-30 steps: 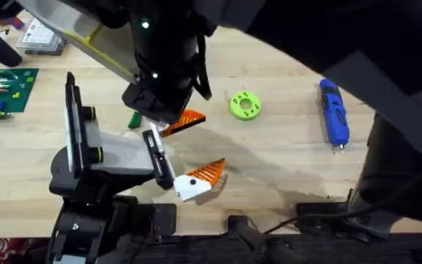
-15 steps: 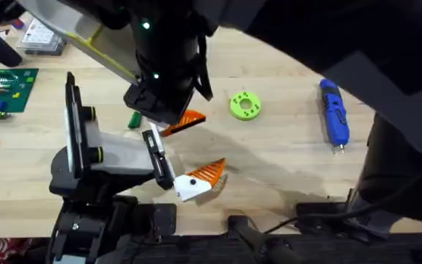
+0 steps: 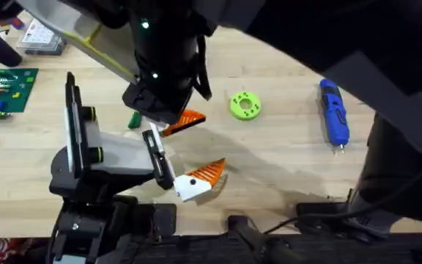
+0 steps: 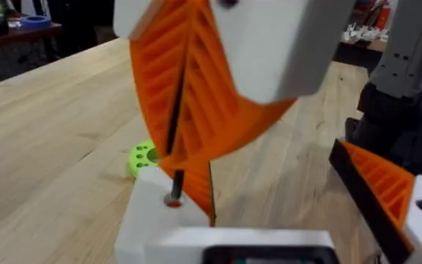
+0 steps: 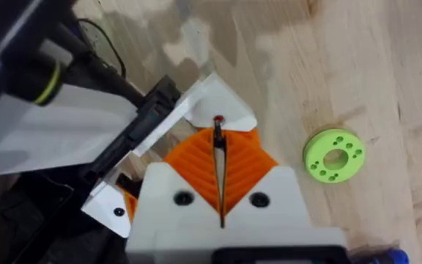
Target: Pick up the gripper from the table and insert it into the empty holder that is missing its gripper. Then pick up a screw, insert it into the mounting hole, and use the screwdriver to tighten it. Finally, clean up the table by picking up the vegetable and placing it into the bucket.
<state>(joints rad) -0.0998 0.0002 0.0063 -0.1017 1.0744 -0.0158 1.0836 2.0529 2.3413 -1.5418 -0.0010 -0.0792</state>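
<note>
My right gripper (image 5: 218, 143), white with orange ribbed pads, is shut on a thin dark screw (image 5: 217, 132). The screw's tip meets a red-marked hole in the white holder (image 5: 229, 110) on my left arm's finger rail. In the left wrist view the right gripper (image 4: 178, 139) hangs down over that hole, with the screw (image 4: 175, 183) upright. My left gripper (image 3: 205, 144) stands open, and its other orange finger (image 4: 387, 187) is well apart. The blue screwdriver (image 3: 334, 112) lies at the right. The small dark green vegetable (image 3: 133, 121) lies beside the left arm. The bucket is out of view.
A lime-green ring with holes (image 3: 245, 105) lies right of the grippers. A clear compartment box (image 3: 41, 35) and a green circuit board (image 3: 2, 88) sit at the far left. The right arm crosses the table's middle, large and dark.
</note>
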